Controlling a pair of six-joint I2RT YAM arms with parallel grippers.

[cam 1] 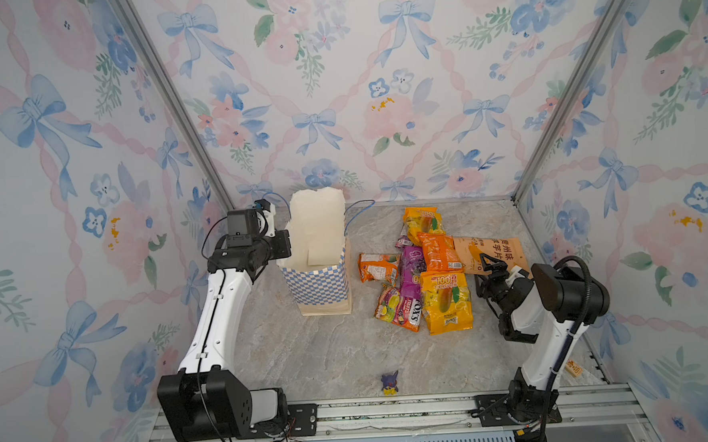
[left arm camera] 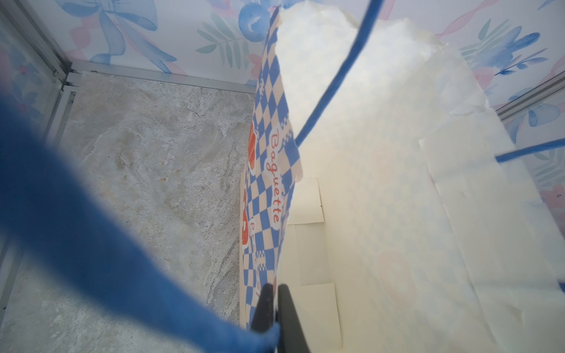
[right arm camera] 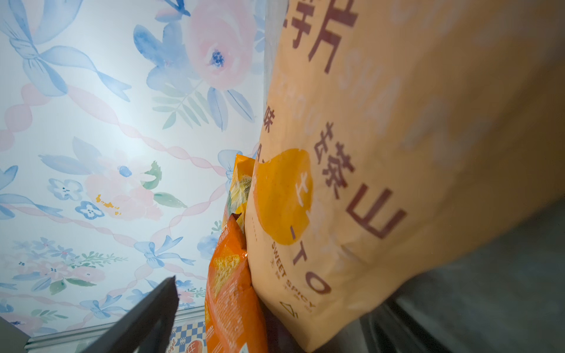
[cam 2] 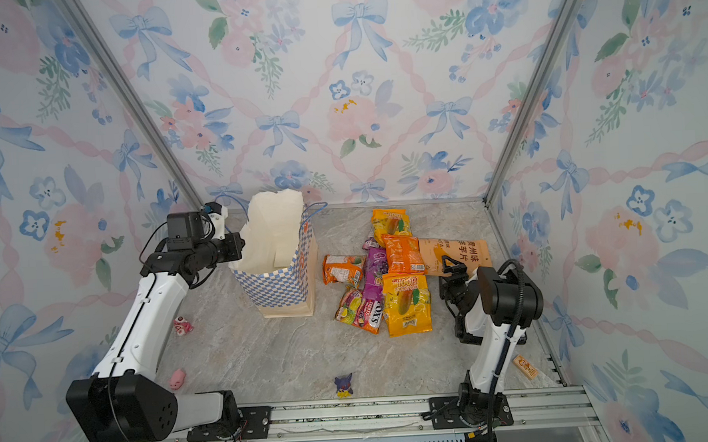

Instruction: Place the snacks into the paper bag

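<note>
Eight or so snacks (cam 1: 413, 273) lie heaped on the desk (cam 1: 330, 356), right of centre in both top views. None shows inside the bag (cam 1: 318, 282), which stands upright just left of centre with its mouth open. Step in hand, as I judge it: the first pick, with the bag held ready.

Left fingers (left arm camera: 265, 305): pressed together on the bag's left wall at the rim, pinching the paper. A blue cord handle (left arm camera: 330, 85) crosses the wrist view. That grip holds the mouth open.

Right fingers (right arm camera: 143, 318): spread and holding nothing, at the right edge of the heap beside the large tan packet (cam 1: 497, 250). Both fingers show in the wrist view. The tan packet fills the right of that frame, and an orange packet (right arm camera: 232, 290) touches it at lower centre.

Next move, in my judgement: set the spread fingers over the tan packet's edge, close, lift clear and carry it leftward to the bag's mouth. Its left edge seems to lie under the orange packet, so it may drag neighbours.
</note>
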